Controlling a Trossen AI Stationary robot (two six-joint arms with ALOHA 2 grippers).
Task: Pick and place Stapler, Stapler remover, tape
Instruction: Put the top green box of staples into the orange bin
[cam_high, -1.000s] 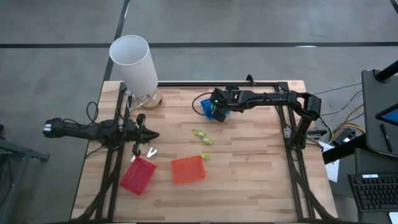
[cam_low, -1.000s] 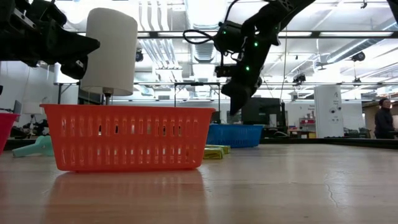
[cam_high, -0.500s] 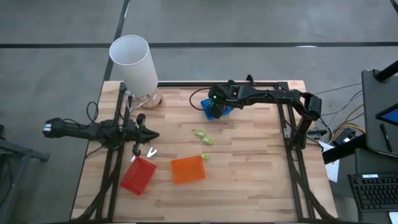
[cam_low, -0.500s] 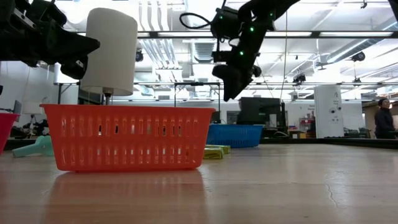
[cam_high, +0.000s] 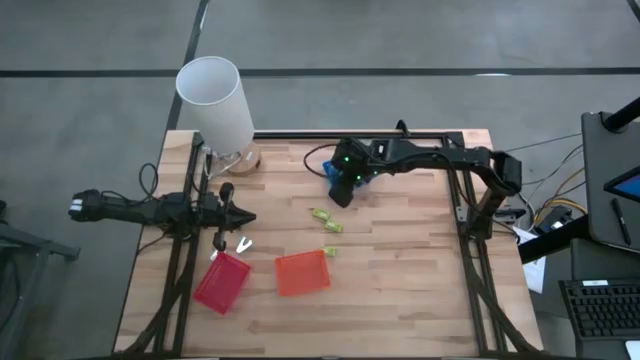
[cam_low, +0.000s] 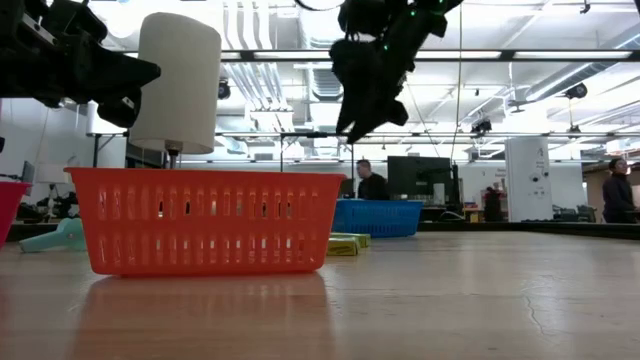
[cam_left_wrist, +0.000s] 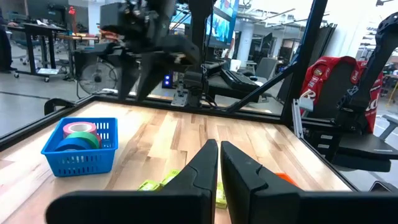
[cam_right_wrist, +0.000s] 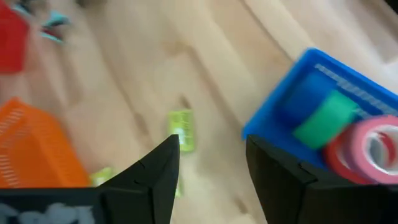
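Tape rolls (cam_right_wrist: 339, 127) sit sorted inside the blue bin (cam_high: 333, 172) at upper centre of the high view, while the empty right gripper (cam_high: 342, 193), fingers spread, hangs beside it above the yellow-green staplers (cam_high: 325, 219). The left gripper (cam_high: 240, 218), pinched closed on nothing, waits at the table's left edge.
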